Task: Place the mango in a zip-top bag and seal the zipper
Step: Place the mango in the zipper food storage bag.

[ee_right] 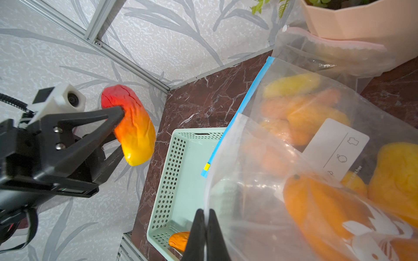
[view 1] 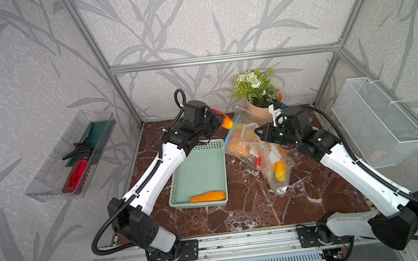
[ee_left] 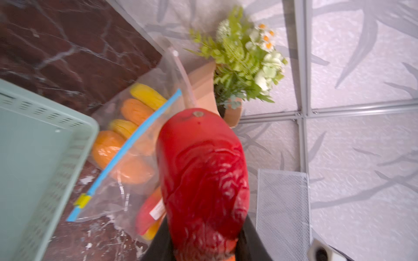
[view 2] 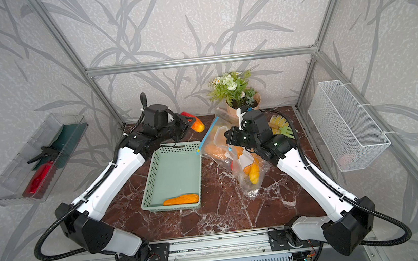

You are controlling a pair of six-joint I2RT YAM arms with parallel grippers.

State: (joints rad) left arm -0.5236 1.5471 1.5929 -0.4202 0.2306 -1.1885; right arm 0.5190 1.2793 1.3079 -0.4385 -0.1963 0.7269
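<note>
A red-to-yellow mango [view 1: 227, 123] [ee_right: 133, 128] hangs above the table's back, past the basket's far edge, with my left gripper [view 1: 220, 120] shut on it. In the left wrist view the mango [ee_left: 203, 171] hides the jaws. My right gripper [ee_right: 206, 212] [view 1: 255, 131] is shut on the clear mouth edge of a zip-top bag [ee_right: 260, 180] and holds it up, with mangoes inside. Just behind lies another clear bag [view 1: 239, 147] of mangoes. Its light-blue zipper [view 1: 230, 134] [ee_left: 135, 137] faces the held mango and has a yellow slider [ee_left: 82, 201].
A mint-green basket [view 1: 196, 174] sits mid-table with one orange mango [view 1: 207, 197] at its near end. A potted plant [view 1: 256, 89] stands at the back, with a pink-zippered bag [ee_right: 339, 43] against it. On the walls hang a wire basket [view 1: 376, 121] and a clear tray [view 1: 73, 156].
</note>
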